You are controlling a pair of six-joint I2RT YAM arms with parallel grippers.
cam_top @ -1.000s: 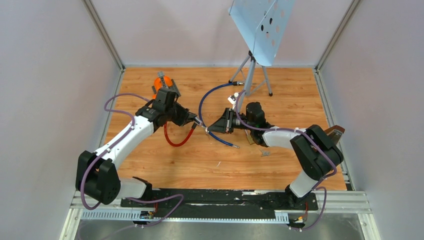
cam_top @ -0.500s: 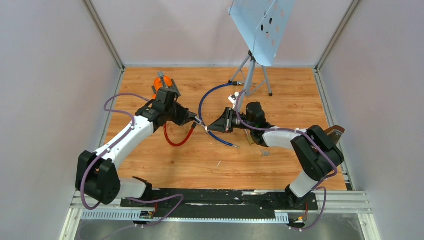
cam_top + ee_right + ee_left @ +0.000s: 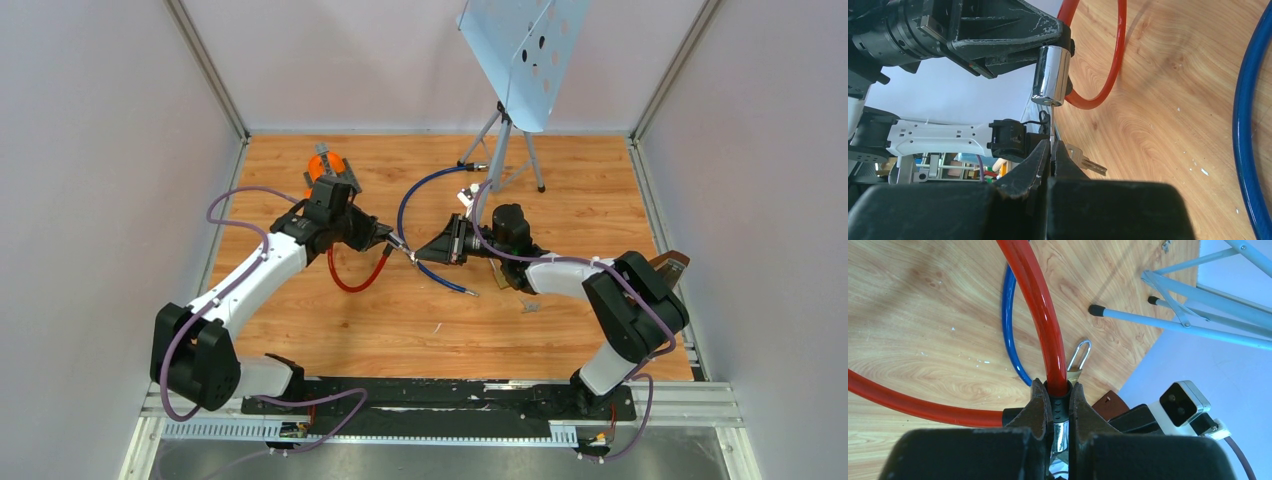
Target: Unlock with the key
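The key (image 3: pixel 1052 122), pinched edge-on in the tightly closed right gripper (image 3: pixel 1052 146), reaches up to the end face of the chrome lock barrel (image 3: pixel 1050 75) at mid-frame in the top view. Whether it has entered I cannot tell, so turning seems left. The left gripper (image 3: pixel 1056 389) clamps the barrel where the red cable (image 3: pixel 1035 295) joins it; farther off, a blue cable (image 3: pixel 1007 315) and, upper right in the left wrist view, stand legs (image 3: pixel 1168 325) lie clear of the approach.

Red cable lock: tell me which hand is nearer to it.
Left. The left hand is clamped on the collar of the red cable lock, beside its chrome cylinder; the right hand, shut on the key, sits just short of that cylinder's end.
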